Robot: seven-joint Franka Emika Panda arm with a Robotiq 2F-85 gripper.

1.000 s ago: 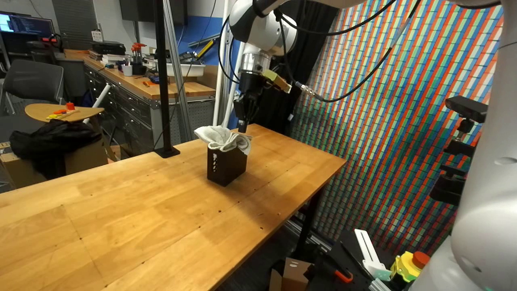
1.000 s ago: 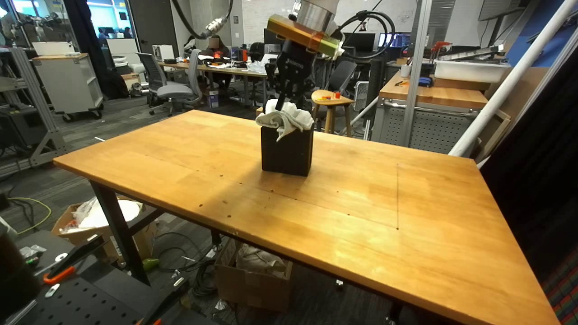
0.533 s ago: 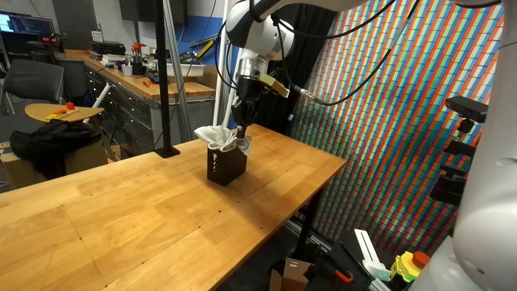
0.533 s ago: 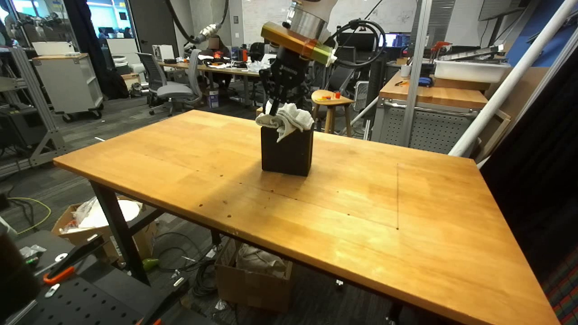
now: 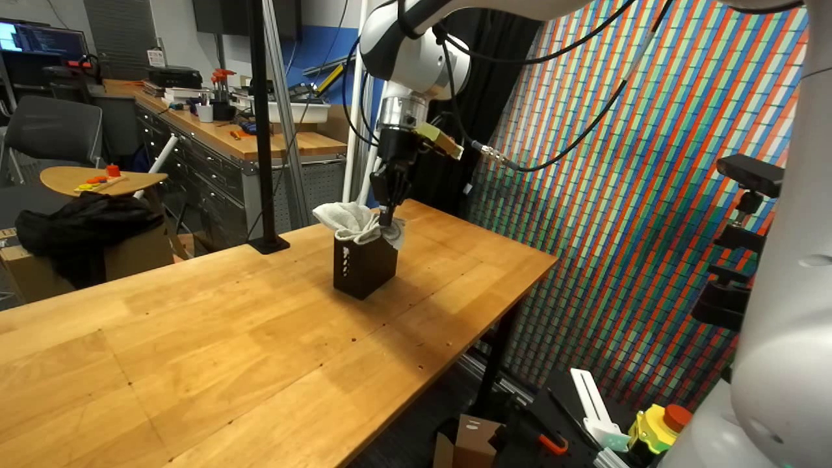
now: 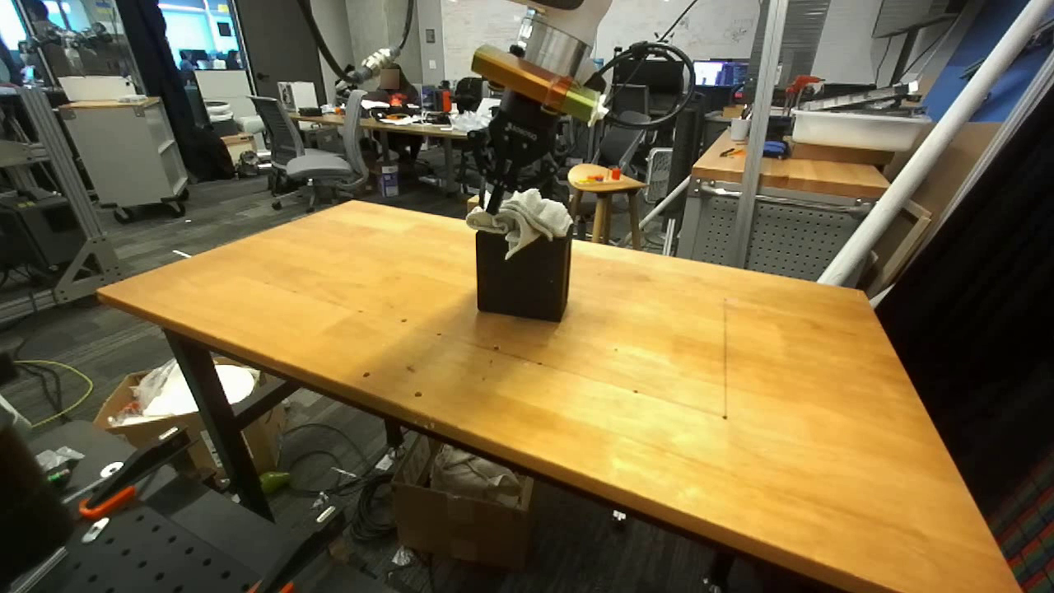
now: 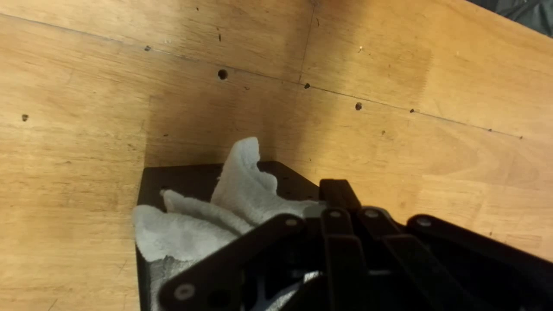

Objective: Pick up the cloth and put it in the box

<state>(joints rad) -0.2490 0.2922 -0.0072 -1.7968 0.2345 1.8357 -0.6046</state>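
Observation:
The white cloth point(image 5: 346, 218) is bunched in the top of the dark box point(image 5: 365, 268), with folds standing above the rim and a corner hanging over a side. The cloth point(image 6: 535, 218) and the box point(image 6: 523, 278) show the same way in an exterior view. My gripper point(image 5: 386, 218) points down at the cloth, its tips at one side of the box top. In the wrist view the gripper point(image 7: 340, 194) is shut, its fingers together with no cloth seen between them. The cloth point(image 7: 246, 185) lies beside the fingertips, over the box point(image 7: 190, 178). The box's inside is hidden.
The box stands on a wooden table point(image 6: 659, 354). A black post point(image 5: 263, 162) rises from the table's far edge. A workbench point(image 5: 195, 127) stands behind. A striped, multicoloured curtain point(image 5: 624, 247) hangs beside the table.
My gripper has come down to the cloth and shifted slightly sideways, toward the left in both exterior views. The cloth and the box look almost unchanged.

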